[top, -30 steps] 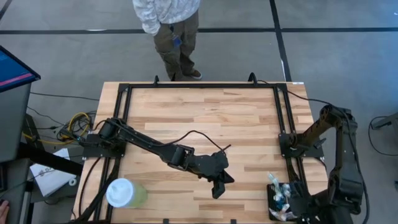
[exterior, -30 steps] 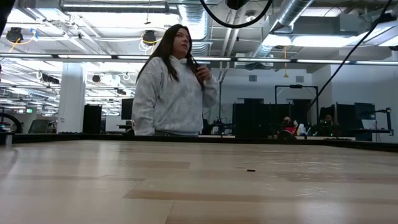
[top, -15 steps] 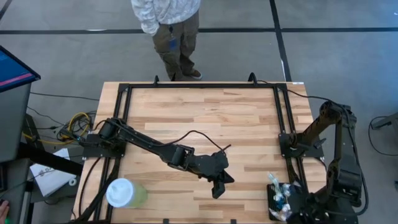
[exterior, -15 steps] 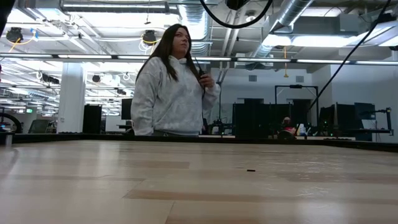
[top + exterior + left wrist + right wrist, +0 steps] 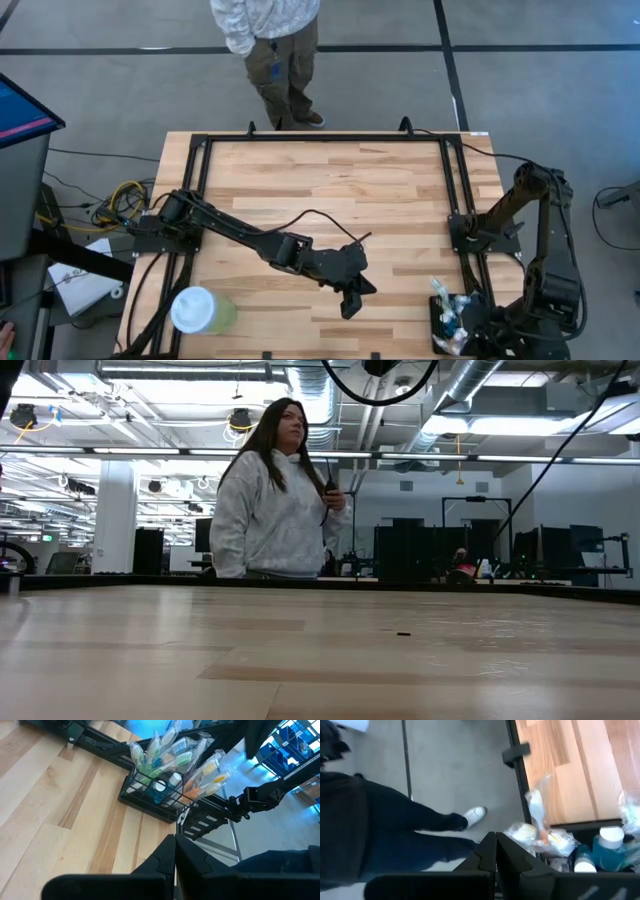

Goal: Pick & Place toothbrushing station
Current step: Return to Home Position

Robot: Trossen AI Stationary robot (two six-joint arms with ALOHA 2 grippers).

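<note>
The toothbrushing station (image 5: 443, 320) sits full of toothbrushes (image 5: 172, 757) at the bench's (image 5: 330, 180) lower right; left jaws and right jaws are pressed together, empty; we think only going home is left.

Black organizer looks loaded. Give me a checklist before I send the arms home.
1. Toothbrushes in the black organizer: ok, they stand in it at the table's near right corner.
2. Left arm jaws empty: ok, shut on nothing, above the table's near middle.
3. Right arm jaws empty: ok, shut on nothing, beside the organizer.
4. Right arm clear of the organizer: cannot tell, very close in the high view.
5. People clear: not ok, a leg and white shoe show just beyond the right jaws; another person stands at the far edge.
6. Green cup clear of the left arm: ok, well apart.
</note>
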